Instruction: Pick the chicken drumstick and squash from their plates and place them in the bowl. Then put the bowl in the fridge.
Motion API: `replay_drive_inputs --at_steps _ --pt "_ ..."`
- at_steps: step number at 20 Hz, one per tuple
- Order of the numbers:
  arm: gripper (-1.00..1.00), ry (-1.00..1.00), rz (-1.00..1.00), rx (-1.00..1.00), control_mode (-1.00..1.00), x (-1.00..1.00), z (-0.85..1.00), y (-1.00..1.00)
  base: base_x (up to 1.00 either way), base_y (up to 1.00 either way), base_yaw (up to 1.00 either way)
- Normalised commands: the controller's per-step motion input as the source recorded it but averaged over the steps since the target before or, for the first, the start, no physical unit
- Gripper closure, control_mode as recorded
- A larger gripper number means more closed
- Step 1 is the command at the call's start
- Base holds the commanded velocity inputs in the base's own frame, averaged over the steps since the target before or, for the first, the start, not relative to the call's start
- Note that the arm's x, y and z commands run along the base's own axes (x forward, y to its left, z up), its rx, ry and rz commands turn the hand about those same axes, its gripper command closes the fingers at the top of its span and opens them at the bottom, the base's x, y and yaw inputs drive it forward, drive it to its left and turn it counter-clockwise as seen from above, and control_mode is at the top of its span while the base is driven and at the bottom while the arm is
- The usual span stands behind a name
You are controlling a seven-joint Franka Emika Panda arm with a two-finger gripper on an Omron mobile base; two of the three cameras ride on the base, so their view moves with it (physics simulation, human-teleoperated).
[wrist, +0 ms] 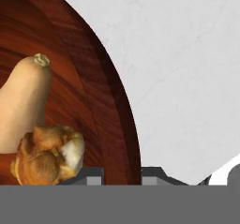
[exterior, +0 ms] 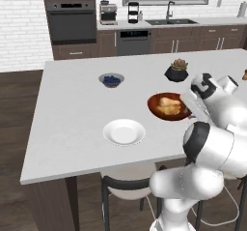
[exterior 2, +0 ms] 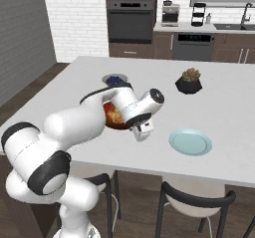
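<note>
The big brown bowl point(wrist: 89, 92) sits on the white counter point(exterior: 72, 114), and the gripper point(wrist: 122, 174) is closed on its rim. The squash point(wrist: 21, 101) lies inside the bowl beside the hand, with the chicken drumstick point(wrist: 47, 155) touching it.

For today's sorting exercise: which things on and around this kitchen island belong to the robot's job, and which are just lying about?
Belonging to the job:
- dark reddish-brown wooden bowl
- pale tan pear-shaped squash, in the bowl
- lumpy golden-brown chicken drumstick, in the bowl
- plain white round plate
- pale blue-green round plate

Just lying about:
- small grey bowl of blue berries
- black faceted plant pot
</note>
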Motion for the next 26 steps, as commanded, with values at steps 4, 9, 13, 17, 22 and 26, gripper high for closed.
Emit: replay_drive_inputs --at_steps 4,9,13,17,22,26 --pt "1.00 0.01 -0.05 -0.07 -1.00 -0.64 0.99 0.92 0.00 0.00 0.00" --pt "1.00 -0.14 -0.19 -0.15 -1.00 -0.44 0.78 0.75 0.00 0.00 0.00" --pt "1.00 0.00 -0.39 0.00 -1.00 -0.42 0.65 0.42 0.00 0.00 0.00" --pt "1.00 -0.03 -0.31 -0.01 -1.00 -0.49 0.70 0.28 0.00 0.00 0.00" --pt "1.00 0.01 -0.11 0.02 -1.00 -0.62 0.49 0.06 0.00 0.00 0.00" --pt "1.00 0.08 -0.05 0.12 -1.00 -0.70 0.34 0.00 0.00 0.00 0.00"
